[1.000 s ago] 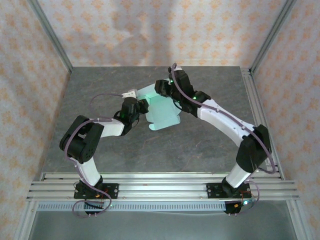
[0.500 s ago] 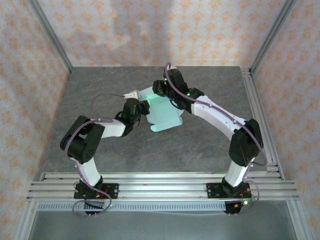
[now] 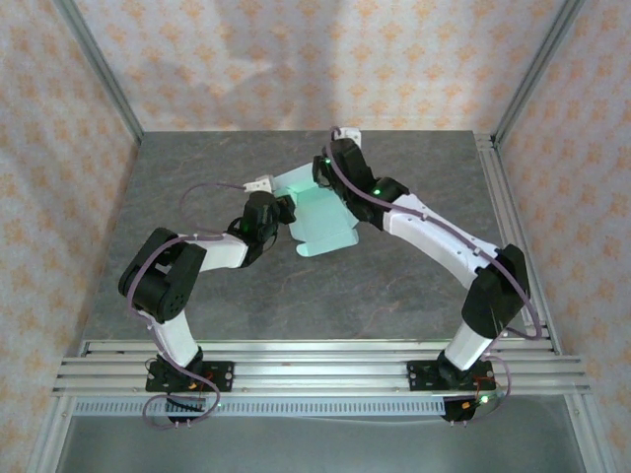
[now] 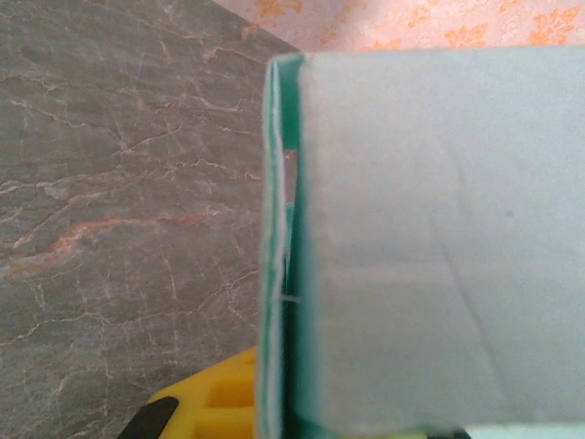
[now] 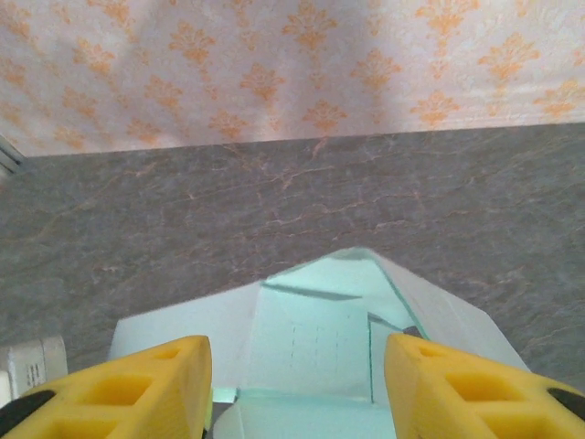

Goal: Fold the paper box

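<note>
Grey table (image 3: 197,177), centre: left gripper (image 3: 285,211) jaws clamp the paper box (image 3: 320,225); right gripper (image 5: 297,355) jaws open over it.

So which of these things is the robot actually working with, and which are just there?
In the job: paper box, left hand shut on its edge, right hand open over it.
Just there: grey table, patterned walls, metal rails.

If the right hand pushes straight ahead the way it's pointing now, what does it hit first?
Probably the paper box: its raised panels sit between the open fingers of the right hand. Beyond it lies the table, though depth is unclear.
</note>
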Tool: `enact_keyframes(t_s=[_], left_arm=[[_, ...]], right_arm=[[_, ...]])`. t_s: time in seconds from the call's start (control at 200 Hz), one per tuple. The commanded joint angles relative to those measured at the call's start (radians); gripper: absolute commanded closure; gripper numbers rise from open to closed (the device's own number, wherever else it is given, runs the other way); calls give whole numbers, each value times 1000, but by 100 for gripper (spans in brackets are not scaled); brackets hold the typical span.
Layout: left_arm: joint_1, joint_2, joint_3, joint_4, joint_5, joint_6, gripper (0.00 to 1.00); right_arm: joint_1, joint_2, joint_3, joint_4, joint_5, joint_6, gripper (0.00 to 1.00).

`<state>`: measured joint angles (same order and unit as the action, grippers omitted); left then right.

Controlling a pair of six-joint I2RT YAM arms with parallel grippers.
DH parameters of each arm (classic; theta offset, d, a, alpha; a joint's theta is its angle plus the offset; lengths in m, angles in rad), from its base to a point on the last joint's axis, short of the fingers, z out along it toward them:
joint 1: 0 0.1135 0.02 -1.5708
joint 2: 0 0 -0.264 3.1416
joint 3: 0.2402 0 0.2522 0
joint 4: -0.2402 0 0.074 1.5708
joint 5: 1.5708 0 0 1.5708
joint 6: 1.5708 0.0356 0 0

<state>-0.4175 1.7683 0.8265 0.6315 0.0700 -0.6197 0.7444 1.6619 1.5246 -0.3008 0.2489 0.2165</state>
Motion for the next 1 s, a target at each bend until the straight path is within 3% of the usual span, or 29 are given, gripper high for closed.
enact_keyframes(t_s=[0.0,0.18,0.3,0.42,0.641,0.816,0.996], left_arm=[[-2,6,30,-11,-5,-2,100],[4,-6,37,-38,34,12,100],[14,-7,41,-35,98,18,100],[19,-18,51,-48,168,47,100],[21,-70,56,-86,269,124,100],[21,-98,57,-99,294,117,100],[21,-116,64,-144,290,99,100]], right_arm=[[69,15,62,-20,136,-104,46],[44,-70,4,46,15,-218,41],[-29,-170,-56,47,-120,-245,39],[-187,-239,-118,14,-341,-223,38],[-455,-190,-116,-97,-785,-180,45],[-484,-110,-62,-164,-954,-271,52],[-480,-93,-70,-173,-1033,-319,58]])
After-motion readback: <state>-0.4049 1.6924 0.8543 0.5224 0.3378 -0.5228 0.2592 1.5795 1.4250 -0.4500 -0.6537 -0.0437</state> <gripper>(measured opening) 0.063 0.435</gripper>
